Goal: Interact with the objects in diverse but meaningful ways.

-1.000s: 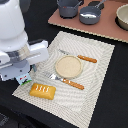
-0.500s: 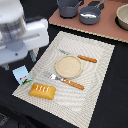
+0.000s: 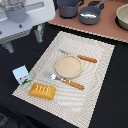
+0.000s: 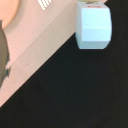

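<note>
Standing beside placemat (image 3: 95,75): carton (image 3: 21,75), upright.

- Exterior view: evenly lit, moderately bright; bright glare in the small grey pan.
- Whole frame soft and low in detail; the arm's white housing (image 3: 22,20), nearest the camera, is the blurriest.
- Bread loaf (image 3: 43,91) and carton (image 3: 21,75) cast only faint, short shadows on the placemat (image 3: 95,75).
- Wrist view: slightly soft; carton (image 4: 93,27) pale, edges clear.
- Black surface (image 4: 85,95) shows no texture.
</note>
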